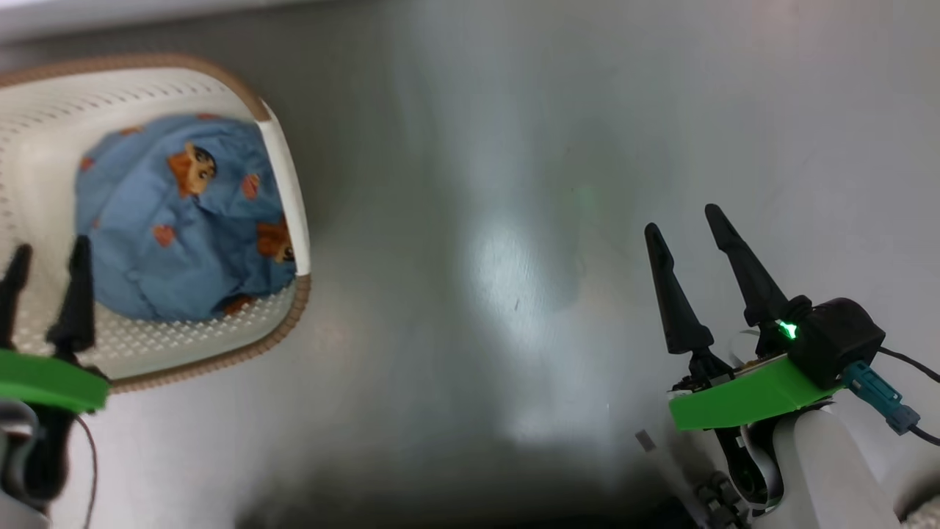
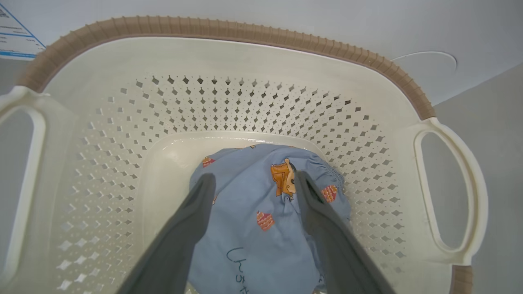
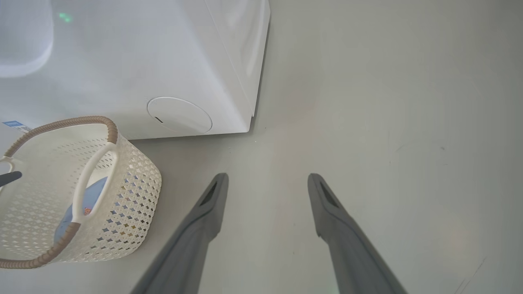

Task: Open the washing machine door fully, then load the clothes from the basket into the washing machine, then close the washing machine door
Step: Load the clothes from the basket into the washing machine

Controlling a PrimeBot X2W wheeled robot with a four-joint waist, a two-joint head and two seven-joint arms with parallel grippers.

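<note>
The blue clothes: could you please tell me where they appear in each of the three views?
Head view: the clothes lie at the left, inside the basket.
Left wrist view: lower middle, on the basket floor, between the open left tool's fingers.
Right wrist view: lower left, glimpsed behind the basket's white handle.
Shared landmark: the basket's brown rim.

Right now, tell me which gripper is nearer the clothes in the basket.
Left. The left gripper hangs open above the basket, right over the clothes. The right gripper, also open, is above the floor, outside the basket and well off to its side.
</note>
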